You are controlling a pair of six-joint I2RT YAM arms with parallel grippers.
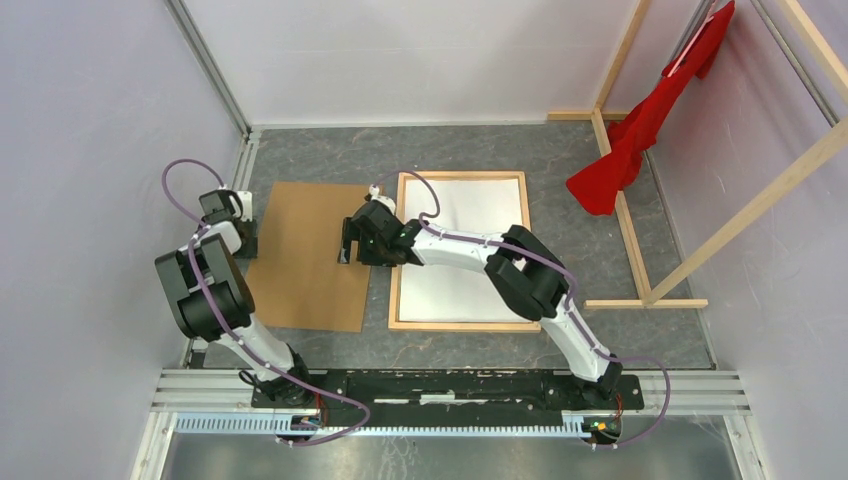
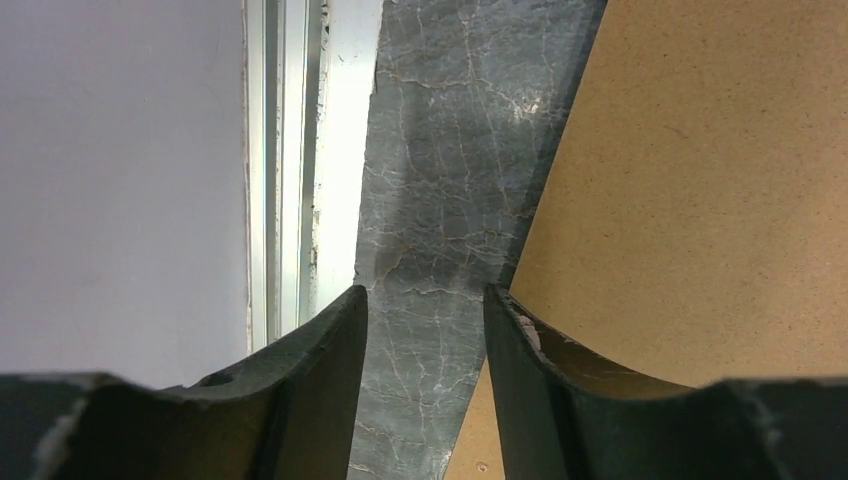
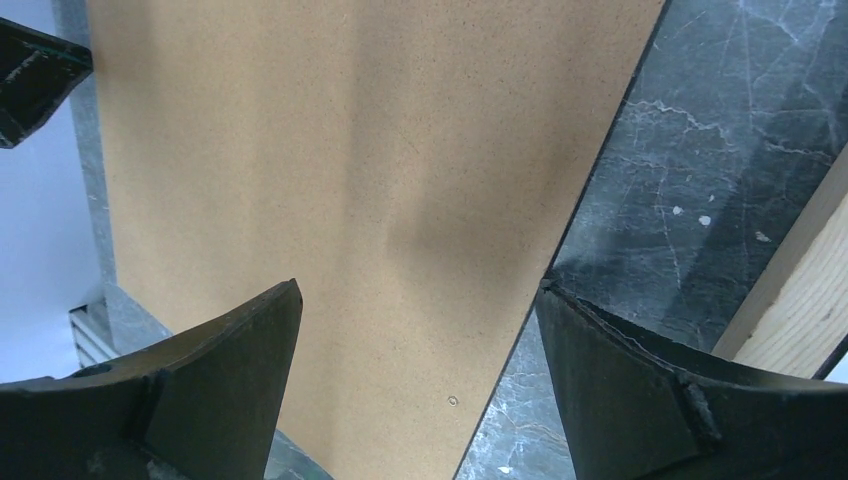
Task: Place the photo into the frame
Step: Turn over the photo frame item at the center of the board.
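Pale walls close in a grey marbled worktop [image 1: 470,150]. The frame [image 1: 460,326] lies flat around its middle. Inside the rails a white sheet fills the opening, and I take it to be the photo [image 1: 480,205], lying face down and already seated. Just beside it, toward the left edge, the brown backing board [image 1: 300,250] lies flat, with a strip of bare marble between the two.

The right gripper [image 3: 420,295] is spread wide and grasps nothing. It hangs over the board's edge nearest the frame, one finger above the board and one above the marble. The left gripper [image 2: 425,295] sits at the board's opposite side about midway along. Its fingers are partly apart with only marble between them, and the board's edge runs under one finger.

The likely trouble is the board itself, which is thin and flush to the worktop.
- **Skating:** fingers may slide over the edge instead of catching under it.
- **Shoving:** a push from the left could drive the board into the frame and jolt the loose print out of square.
- **Uneven lift:** the board could tilt, slip free, or land on a rail rather than inside it.
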